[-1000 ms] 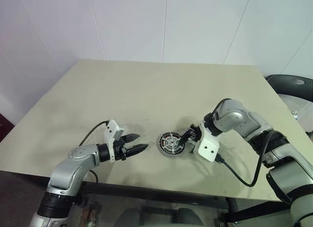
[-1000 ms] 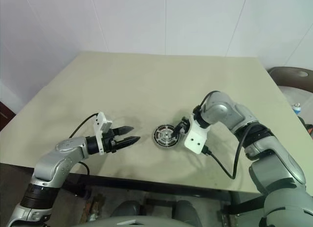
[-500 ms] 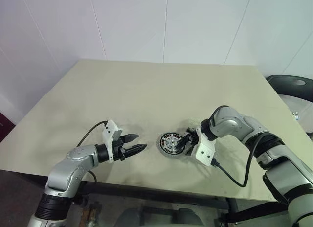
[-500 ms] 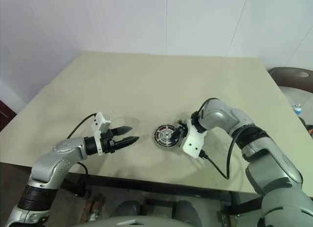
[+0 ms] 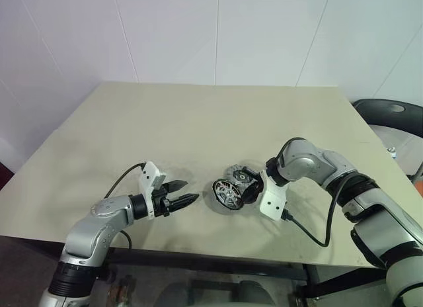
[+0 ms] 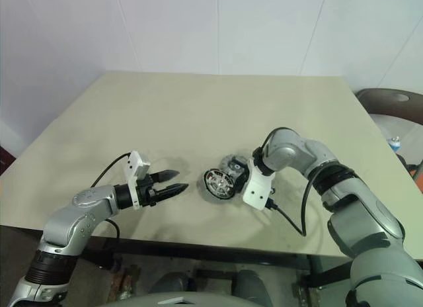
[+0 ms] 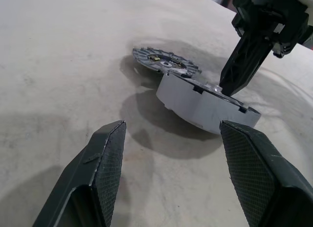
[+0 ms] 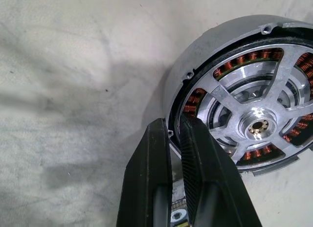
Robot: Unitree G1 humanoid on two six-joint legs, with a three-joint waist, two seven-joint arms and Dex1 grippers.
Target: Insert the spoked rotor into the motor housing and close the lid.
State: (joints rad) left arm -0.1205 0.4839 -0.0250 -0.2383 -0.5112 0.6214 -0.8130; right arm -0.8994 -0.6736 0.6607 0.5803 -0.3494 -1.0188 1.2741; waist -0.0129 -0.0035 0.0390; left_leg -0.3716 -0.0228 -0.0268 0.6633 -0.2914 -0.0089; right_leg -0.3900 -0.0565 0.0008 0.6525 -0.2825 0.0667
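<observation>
Pinching the motor housing point(image 8: 230, 114) rim (tilted), right gripper point(image 8: 176, 139) grips.

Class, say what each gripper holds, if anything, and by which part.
The right gripper pinches the motor housing by its rim, one side tilted up off the table. The left gripper holds nothing.

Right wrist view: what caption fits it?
Right gripper pinches the tilted motor housing by its rim.
</observation>
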